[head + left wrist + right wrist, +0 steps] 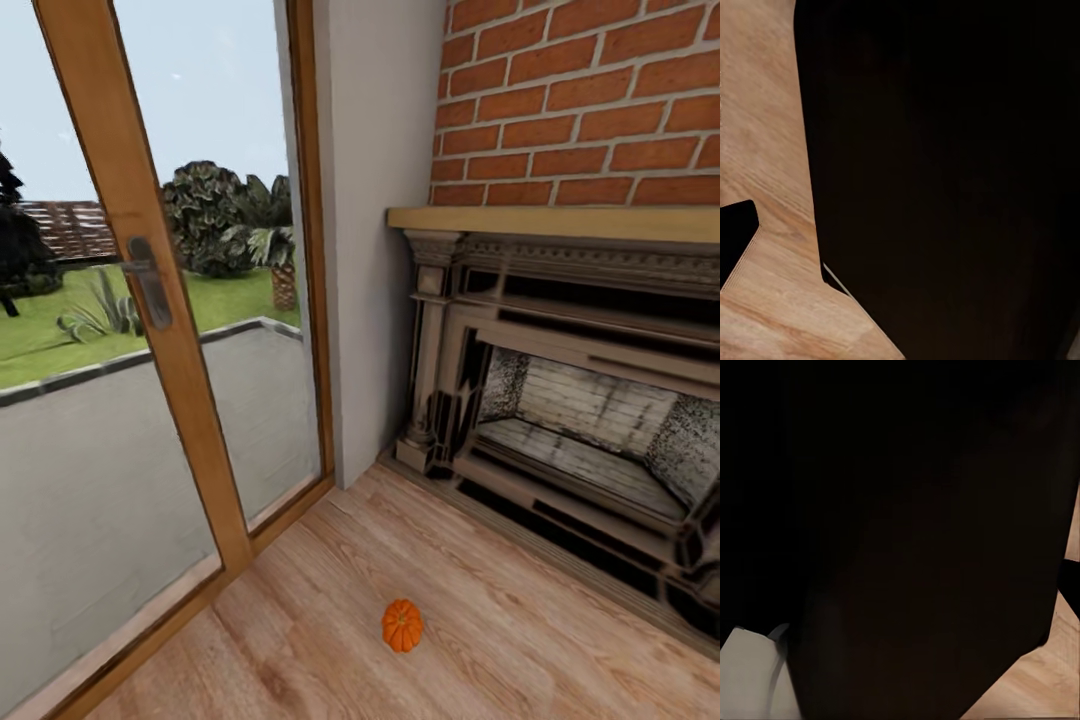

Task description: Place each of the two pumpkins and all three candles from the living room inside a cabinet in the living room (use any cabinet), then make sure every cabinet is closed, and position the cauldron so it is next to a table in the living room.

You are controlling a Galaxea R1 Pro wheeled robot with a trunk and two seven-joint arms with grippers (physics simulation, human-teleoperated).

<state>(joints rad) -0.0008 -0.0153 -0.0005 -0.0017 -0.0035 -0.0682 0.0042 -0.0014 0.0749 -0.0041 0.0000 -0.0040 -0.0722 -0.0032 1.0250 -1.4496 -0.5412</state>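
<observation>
In the head view a single small orange pumpkin [402, 625] sits on the light wooden floor [300, 620] at the lower centre of the frame, apart from everything around it; to its right, filling the right half of the frame, stands a dark fireplace [560, 430] with a pale wooden mantel [550, 222] under a red brick wall [590, 100]; at the left a wood-framed glass door [150, 300] with a grey handle [150, 283] looks out on a paved terrace and garden; a plain grey wall strip [375, 200] separates door and fireplace; both wrist views are largely covered by a dark, unreadable mass, with strips of wooden floor at their edges; whether either gripper's fingers are apart or together cannot be told.
</observation>
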